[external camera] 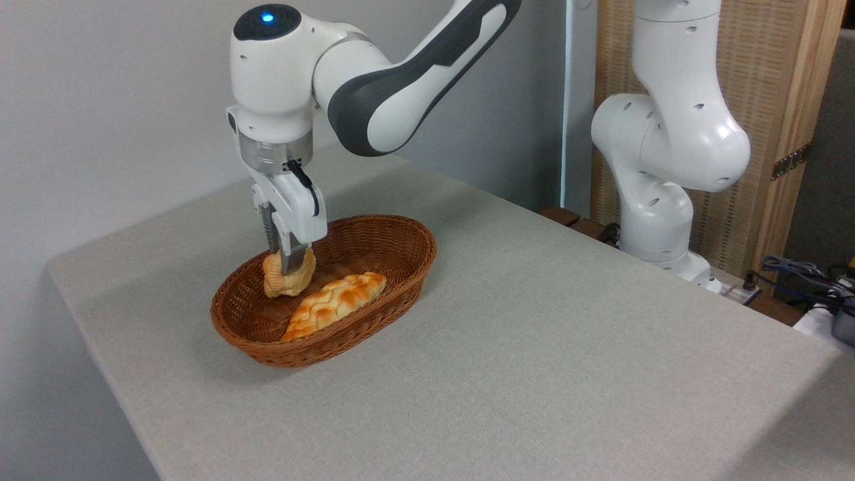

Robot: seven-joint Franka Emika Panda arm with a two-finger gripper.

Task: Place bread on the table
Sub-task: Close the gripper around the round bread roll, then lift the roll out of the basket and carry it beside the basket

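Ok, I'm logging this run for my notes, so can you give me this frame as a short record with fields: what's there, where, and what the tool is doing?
setting: table with grey-beige cloth
basket: brown oval wicker, on the table left of centre
bun: small round golden one, at the basket's back left
loaf: longer braided one, lying in the basket beside the bun
tool: pointing down into the basket, fingers at the bun
grip: looks closed on the bun; contact partly hidden
bun lifted: cannot tell

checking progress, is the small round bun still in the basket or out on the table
In the basket. The bun sits inside the wicker basket beside the braided loaf, with the gripper closed around it.
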